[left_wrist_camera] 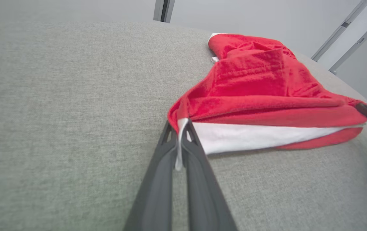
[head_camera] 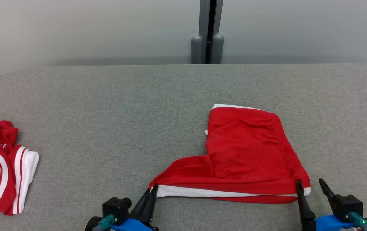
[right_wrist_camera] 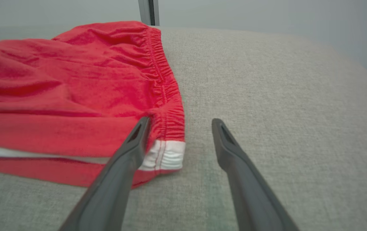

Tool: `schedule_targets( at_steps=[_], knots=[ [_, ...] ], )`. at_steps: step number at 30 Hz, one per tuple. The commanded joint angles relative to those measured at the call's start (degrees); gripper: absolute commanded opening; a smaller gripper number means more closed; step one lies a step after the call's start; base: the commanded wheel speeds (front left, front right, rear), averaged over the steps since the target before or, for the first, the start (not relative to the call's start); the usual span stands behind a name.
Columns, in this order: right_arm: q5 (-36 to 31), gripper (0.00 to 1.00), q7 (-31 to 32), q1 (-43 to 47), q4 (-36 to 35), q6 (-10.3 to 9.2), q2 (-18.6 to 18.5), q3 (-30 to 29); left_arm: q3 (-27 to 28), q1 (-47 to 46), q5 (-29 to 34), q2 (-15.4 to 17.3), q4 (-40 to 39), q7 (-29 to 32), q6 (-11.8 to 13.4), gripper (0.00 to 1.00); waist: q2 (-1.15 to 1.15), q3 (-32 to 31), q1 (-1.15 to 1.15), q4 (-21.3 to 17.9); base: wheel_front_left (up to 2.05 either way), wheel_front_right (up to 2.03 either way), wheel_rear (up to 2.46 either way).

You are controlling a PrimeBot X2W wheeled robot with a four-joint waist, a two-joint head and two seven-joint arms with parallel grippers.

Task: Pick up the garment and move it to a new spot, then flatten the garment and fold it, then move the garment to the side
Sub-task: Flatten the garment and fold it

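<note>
**Left gripper** (left_wrist_camera: 178, 125): The two fingers are found pressed together. A white corner of the garment's hem is pinched between the tips, and a short tail of white cloth is seen hanging down between the fingers behind the pinch.

**Right gripper** (right_wrist_camera: 180, 121): The fingers are found spread wide, with nothing held. The finger (right_wrist_camera: 128, 157) nearer the left gripper is seen over the garment's corner. The other finger is seen over bare table just beyond the cloth's edge. Whether either tip touches the surface cannot be told.

**Garment** (head_camera: 250, 150): A pair of red shorts is laid on the grey fabric-covered table (head_camera: 106, 106). It is stretched between the two grippers and extends ahead of both. A white band (head_camera: 202, 192) along its near edge runs from the left gripper's pinch toward the right gripper. The gathered elastic waistband (right_wrist_camera: 164, 80) runs straight ahead from the right gripper's spread tips, and its white end lies between them. The cloth is creased and not fully flat.

**Other items**: A second garment (head_camera: 3, 166), red with white stripes, is noted crumpled on the table. It lies well apart from the left gripper, on the side away from the right gripper. A grey post (head_camera: 207, 32) is seen beyond the table's far edge.
</note>
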Motion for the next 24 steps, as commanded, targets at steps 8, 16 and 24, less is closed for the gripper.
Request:
schedule_targets(
  at_steps=[8, 16, 24],
  knots=[
    [1.9, 1.00, 0.0, -0.2, 1.1, -0.02, -0.1, 4.8, 8.0, -0.2, 3.8, -1.0, 3.5, 0.0, 0.4, 0.00, 0.00, 0.0, 0.00, 0.1, 0.00, 0.00, 0.00],
    [7.0, 1.00, 0.0, 2.9, -3.3, -0.01, -0.2, 12.1, 11.7, 1.2, 5.3, -1.6, 5.0, 0.0, 0.3, 0.00, 0.00, -0.4, 0.00, 0.4, 0.00, 0.00, 0.00],
    [11.5, 1.00, 0.0, 5.6, -4.5, -0.01, -3.1, 15.8, 13.2, 2.0, 4.9, -1.8, 5.2, 0.0, 0.2, 0.00, 0.00, -0.7, 0.00, 0.3, 0.00, 0.00, 0.00]
  ],
)
